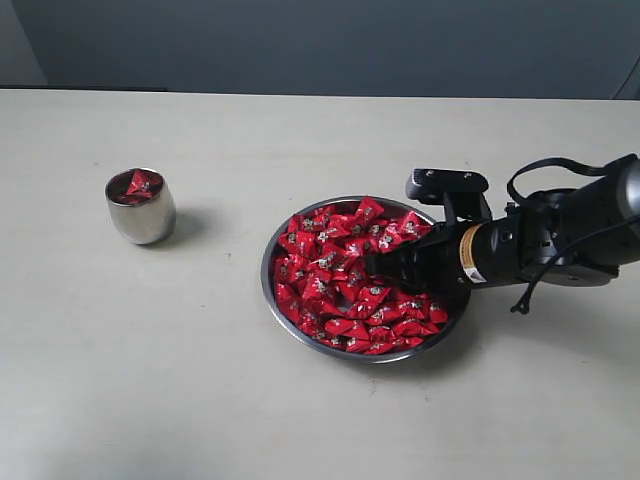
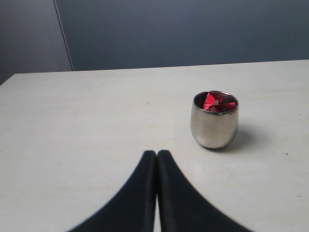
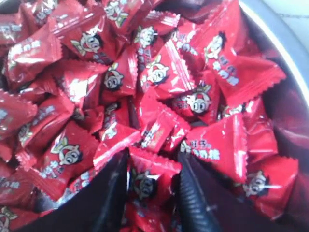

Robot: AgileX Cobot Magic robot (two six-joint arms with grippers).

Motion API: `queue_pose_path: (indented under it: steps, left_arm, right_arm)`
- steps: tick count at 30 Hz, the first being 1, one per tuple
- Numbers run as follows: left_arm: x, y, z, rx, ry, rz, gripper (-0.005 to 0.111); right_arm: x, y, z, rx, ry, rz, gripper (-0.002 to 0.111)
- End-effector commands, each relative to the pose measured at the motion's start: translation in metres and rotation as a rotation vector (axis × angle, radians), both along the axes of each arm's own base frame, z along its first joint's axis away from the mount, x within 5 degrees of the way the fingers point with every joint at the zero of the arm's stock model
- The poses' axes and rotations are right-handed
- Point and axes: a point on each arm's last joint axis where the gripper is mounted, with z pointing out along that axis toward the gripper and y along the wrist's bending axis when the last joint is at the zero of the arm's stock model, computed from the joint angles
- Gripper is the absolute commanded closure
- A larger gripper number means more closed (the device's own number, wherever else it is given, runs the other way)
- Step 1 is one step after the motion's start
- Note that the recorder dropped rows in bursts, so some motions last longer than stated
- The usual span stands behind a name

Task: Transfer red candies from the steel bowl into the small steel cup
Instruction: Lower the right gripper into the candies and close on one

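The steel bowl (image 1: 275, 240) sits right of the table's middle, heaped with red candies (image 1: 340, 270). My right gripper (image 1: 378, 266) reaches in from the right and is pushed down into the pile. In the right wrist view its fingers stand apart, and my right gripper (image 3: 154, 162) is open with one red candy (image 3: 149, 181) lying between them, uncrushed. The small steel cup (image 1: 140, 207) stands upright at the left with red candies (image 1: 140, 185) inside. My left gripper (image 2: 157, 153) is shut and empty, held well above bare table, short of the cup (image 2: 214, 121).
The bowl's rim (image 3: 285, 48) curves past the candies close to my right fingers. A dark wall (image 1: 320, 45) runs behind the table's far edge. Pale tabletop (image 1: 220, 400) lies between the cup and the bowl.
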Motion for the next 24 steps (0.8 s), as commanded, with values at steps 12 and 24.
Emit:
queue_pose_path:
  steps: [12,24]
  left_arm:
    - [0.000,0.000,-0.001,0.000,0.000,0.001,0.106]
    - [0.000,0.000,-0.001,0.000,0.000,0.001,0.106]
  right_arm:
    - [-0.003,0.000,-0.011,-0.039,0.057,0.041,0.091]
    - [-0.001,-0.003,0.041,0.013,-0.087,0.019,0.109]
